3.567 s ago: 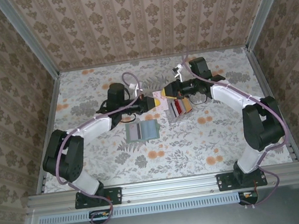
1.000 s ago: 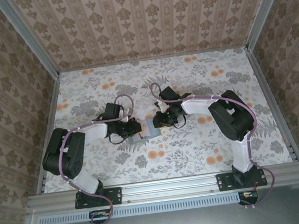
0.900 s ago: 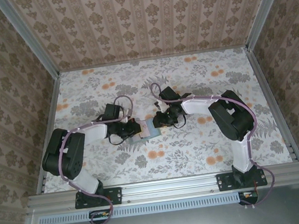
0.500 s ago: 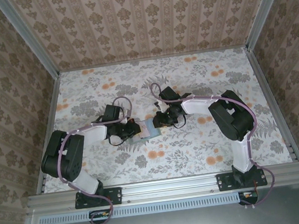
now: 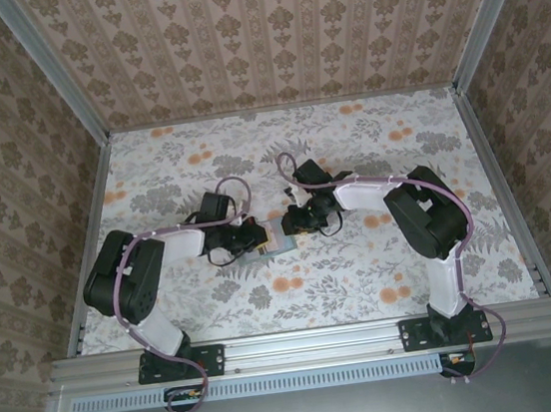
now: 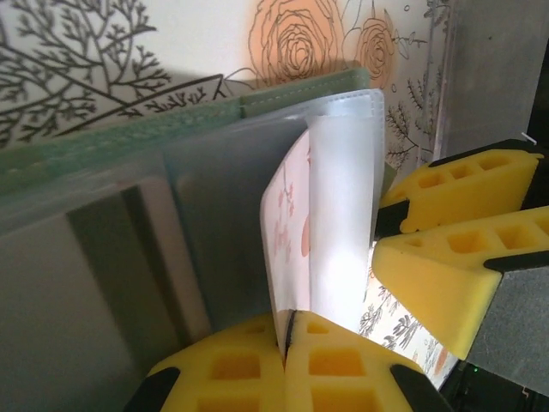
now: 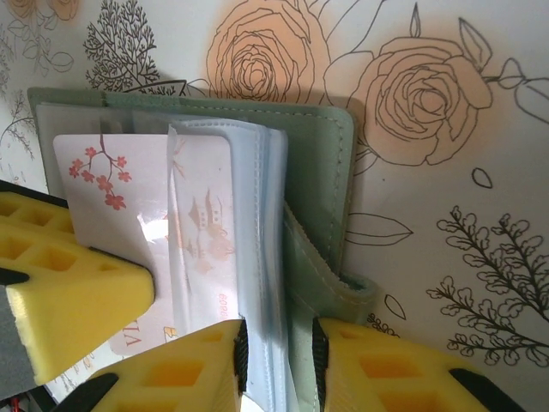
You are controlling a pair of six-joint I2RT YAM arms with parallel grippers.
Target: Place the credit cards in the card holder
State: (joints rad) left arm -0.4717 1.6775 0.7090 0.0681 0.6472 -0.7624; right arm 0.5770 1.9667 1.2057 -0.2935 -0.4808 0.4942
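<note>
— How are the arms posed?
— Both elbows bent, wrists meeting over the open card holder [image 5: 277, 238] mid tabletop [image 5: 365, 275]; left jaws pressed together on a blossom-printed card [image 6: 343, 197]; right jaws part open astride the sleeve stack's edge; a white credit card [image 7: 103, 184] lies inside.

White blossom-printed plastic card [image 7: 111, 180] in the grey-green fabric card holder [image 7: 322, 172] is showing partial letters "VI" near its lower edge, while small reddish digits nearby are blurring beyond reading.

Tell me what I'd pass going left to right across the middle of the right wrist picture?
white card with red blossoms → card under clear plastic → green card holder → flowery tablecloth
</note>
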